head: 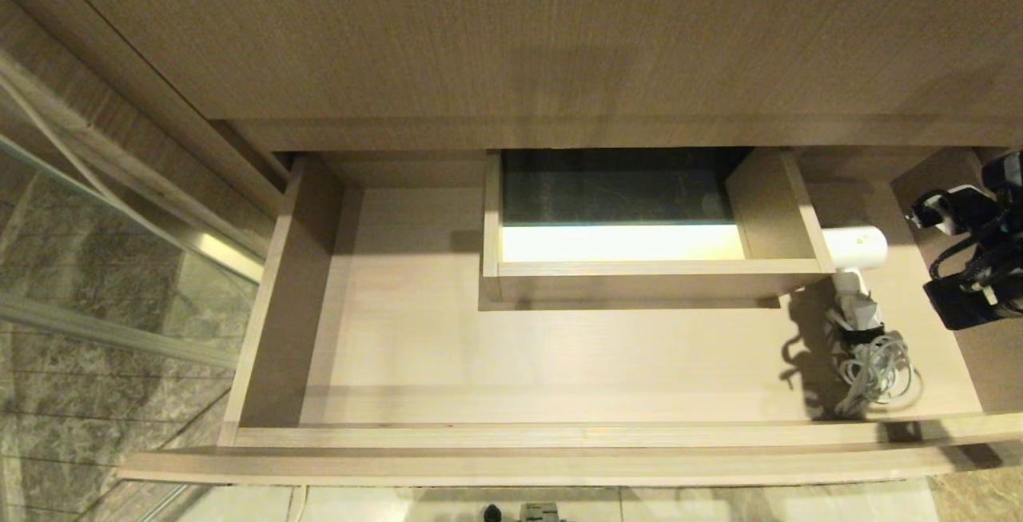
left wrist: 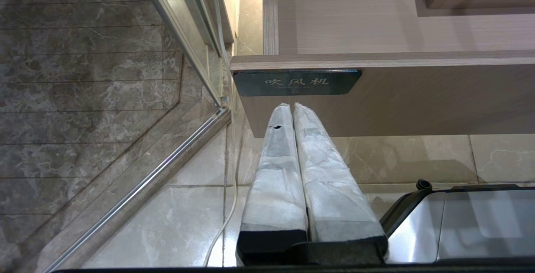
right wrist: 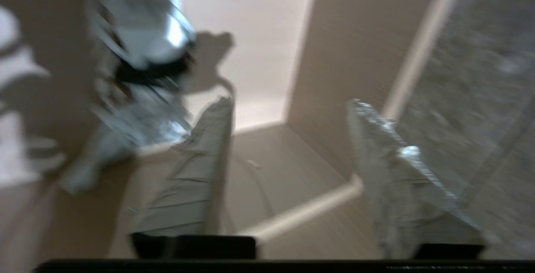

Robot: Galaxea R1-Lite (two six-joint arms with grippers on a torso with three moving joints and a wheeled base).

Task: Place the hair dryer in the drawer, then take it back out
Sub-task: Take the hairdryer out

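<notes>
The wide beige drawer (head: pixel 415 346) stands pulled out. In its right end lies the white hair dryer (head: pixel 857 254), barrel against the boxed cut-out, with its strapped cord bundle (head: pixel 877 366) toward the drawer front. My right gripper (head: pixel 949 258) hovers just right of the dryer, over the drawer's right side. In the right wrist view the right gripper (right wrist: pixel 288 103) is open with nothing between its fingers, and the blurred hair dryer (right wrist: pixel 142 43) lies off to one side on the drawer (right wrist: pixel 250 55) floor. My left gripper (left wrist: pixel 292 105) is shut and parked below the drawer (left wrist: pixel 418 97) front.
A boxed cut-out (head: pixel 639 268) rises in the drawer's middle back. The cabinet top (head: pixel 519 26) overhangs the drawer's rear. A glass partition with a metal frame (head: pixel 120 266) stands at the left. A dark label plate (left wrist: pixel 296 82) sits on the drawer front.
</notes>
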